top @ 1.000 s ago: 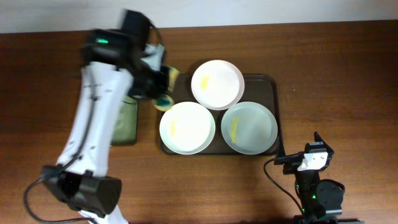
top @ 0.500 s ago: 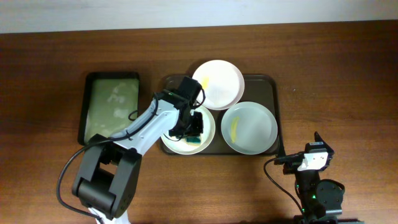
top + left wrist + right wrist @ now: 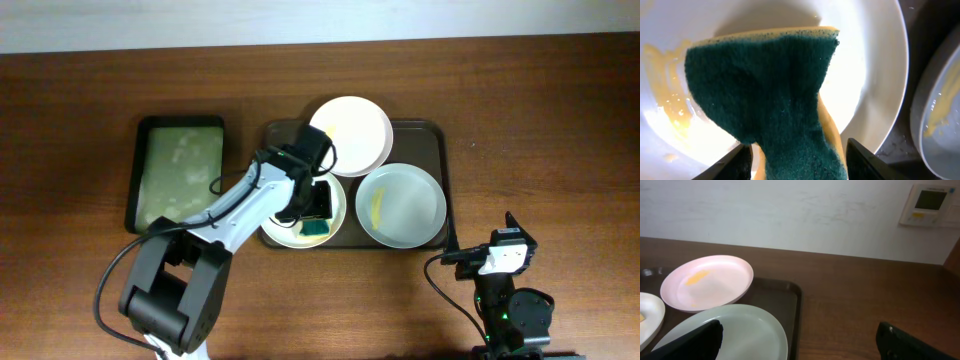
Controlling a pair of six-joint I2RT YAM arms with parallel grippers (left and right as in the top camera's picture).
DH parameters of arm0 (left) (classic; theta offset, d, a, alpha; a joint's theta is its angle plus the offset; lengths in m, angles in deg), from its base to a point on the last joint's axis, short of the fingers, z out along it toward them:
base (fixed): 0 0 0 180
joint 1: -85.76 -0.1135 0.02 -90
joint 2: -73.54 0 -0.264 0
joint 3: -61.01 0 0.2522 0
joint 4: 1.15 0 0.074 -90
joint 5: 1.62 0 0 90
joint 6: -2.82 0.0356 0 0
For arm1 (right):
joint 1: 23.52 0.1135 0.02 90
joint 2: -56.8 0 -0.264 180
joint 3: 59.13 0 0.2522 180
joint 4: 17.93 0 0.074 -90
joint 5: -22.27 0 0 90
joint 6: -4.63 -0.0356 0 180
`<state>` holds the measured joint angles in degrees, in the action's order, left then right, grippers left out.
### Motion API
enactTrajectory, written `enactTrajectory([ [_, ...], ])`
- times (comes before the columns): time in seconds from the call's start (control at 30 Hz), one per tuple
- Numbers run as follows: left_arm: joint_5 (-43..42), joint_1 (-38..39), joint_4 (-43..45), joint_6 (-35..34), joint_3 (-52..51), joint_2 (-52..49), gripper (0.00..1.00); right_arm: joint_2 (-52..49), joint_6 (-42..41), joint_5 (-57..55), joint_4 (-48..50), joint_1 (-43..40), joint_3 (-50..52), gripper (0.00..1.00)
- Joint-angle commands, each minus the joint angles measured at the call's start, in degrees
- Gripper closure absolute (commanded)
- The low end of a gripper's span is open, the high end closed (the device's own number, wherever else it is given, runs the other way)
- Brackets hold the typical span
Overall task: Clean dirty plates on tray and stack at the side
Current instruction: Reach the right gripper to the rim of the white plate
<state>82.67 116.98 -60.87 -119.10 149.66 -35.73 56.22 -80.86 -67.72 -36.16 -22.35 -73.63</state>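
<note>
Brown wooden surface [image 3: 540,110] below a pale wall [image 3: 320,15] carries the tray [image 3: 437,140] mid-frame. Left pincer [image 3: 314,200], still closing on a green sponge [image 3: 316,222], has swung in from the left onto the lower-left plate [image 3: 283,232]. Wiping looks begun, with smear remaining. Right pincer [image 3: 500,252] rests wide open and empty, lower right.
</note>
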Motion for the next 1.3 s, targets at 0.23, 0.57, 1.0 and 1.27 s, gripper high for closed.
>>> enactTrajectory([
  [0.23, 9.29, 1.42, 0.39, -9.29, 0.11, 0.11, 0.56, 0.37, -0.39, -0.31, -0.22, 0.33, 0.42, 0.02],
  [0.57, 8.26, 1.42, 0.52, -11.56, 0.09, -2.97, 1.00, 0.37, -0.48, -0.13, -0.07, 0.33, 0.42, 0.02],
  [1.0, 8.09, 1.38, 0.07, -11.54, 0.11, -2.95, 1.00, -2.19, -11.04, 18.95, 30.42, 0.26, -18.36, 0.02],
  [1.27, 8.09, 1.36, 0.09, -11.54, 0.11, -2.95, 1.00, -47.98, 4.00, 26.84, -47.87, 0.28, -82.77, 0.02],
])
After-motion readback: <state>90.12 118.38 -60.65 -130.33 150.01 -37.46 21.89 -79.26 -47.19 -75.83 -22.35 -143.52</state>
